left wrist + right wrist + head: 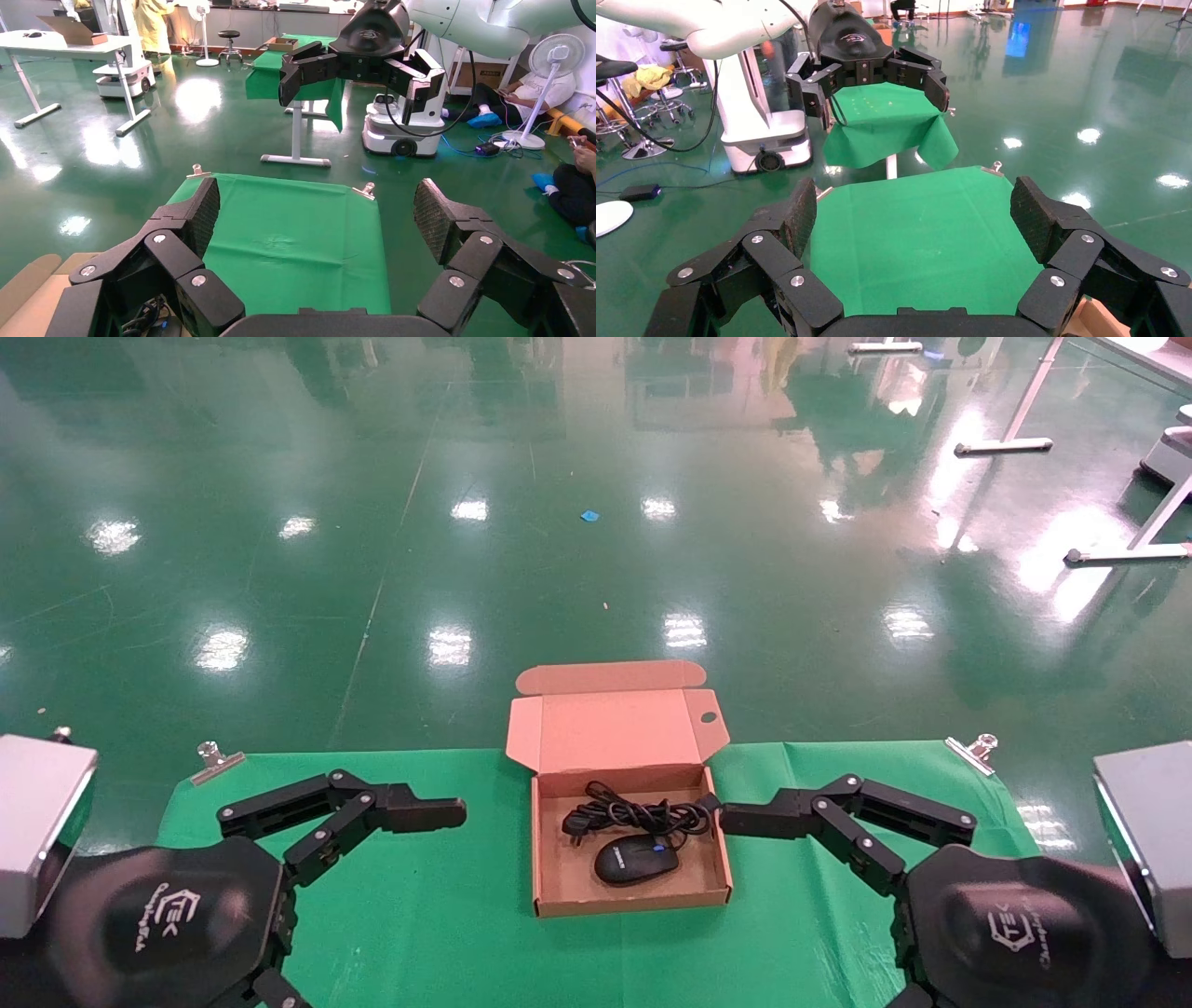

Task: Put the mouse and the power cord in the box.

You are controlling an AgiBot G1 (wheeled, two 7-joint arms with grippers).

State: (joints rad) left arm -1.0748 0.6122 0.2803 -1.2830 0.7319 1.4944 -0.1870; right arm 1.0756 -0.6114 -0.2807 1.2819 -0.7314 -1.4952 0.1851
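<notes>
Now my right gripper (722, 817) hangs just at the right wall of the box (549, 859), its fingers (1035, 214) spread wide with only green cloth (926, 232) between them; it holds nothing. My left gripper (461, 812) hovers over the cloth left of the box, a little apart from it, and it too is wide and empty.

Both task things lie inside the box. The mouse (636, 859) sits toward my side, its long axis running left to right with a slight tilt. The cord (638, 814) lies coiled just behind it, stretched across the box from wall to wall.

I judge the placing done. The lid (615, 728) stands open at the far edge, beyond both hands, and my right one is the nearer.
</notes>
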